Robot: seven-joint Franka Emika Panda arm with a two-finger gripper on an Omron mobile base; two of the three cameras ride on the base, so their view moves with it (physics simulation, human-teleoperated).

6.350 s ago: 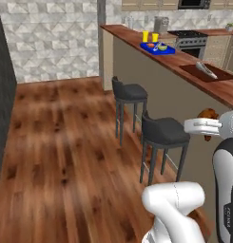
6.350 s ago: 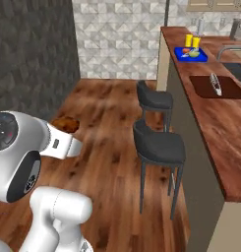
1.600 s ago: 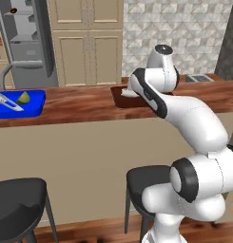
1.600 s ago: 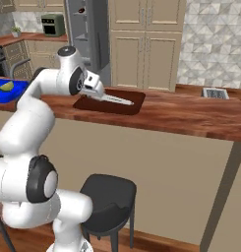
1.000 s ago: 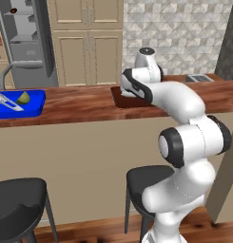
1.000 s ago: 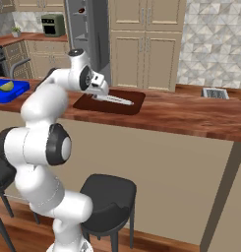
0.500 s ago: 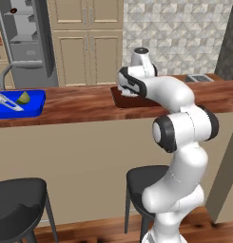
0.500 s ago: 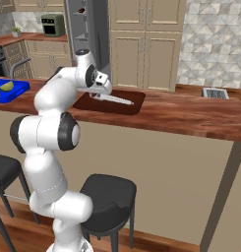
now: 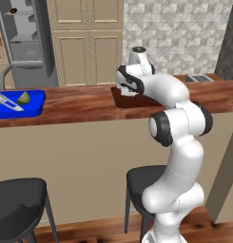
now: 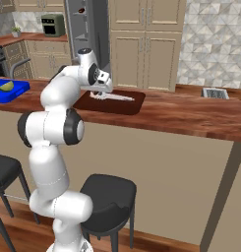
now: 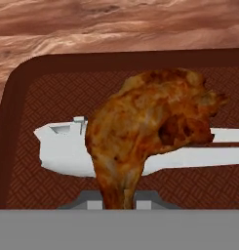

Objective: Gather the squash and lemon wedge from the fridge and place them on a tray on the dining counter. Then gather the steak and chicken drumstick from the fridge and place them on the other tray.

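Chicken drumstick (image 11: 150,132) over the dark brown tray (image 10: 129,106)

The browned, glossy drumstick hangs bone end down above the brown tray's patterned floor, in front of a pale flat piece lying there. That tray sits on the reddish wood dining counter (image 10: 191,118). Well apart along it, the bright blue tray (image 9: 34,99) holds the yellow-green lemon wedge (image 9: 24,98). Behind stands the grey fridge (image 9: 27,42).
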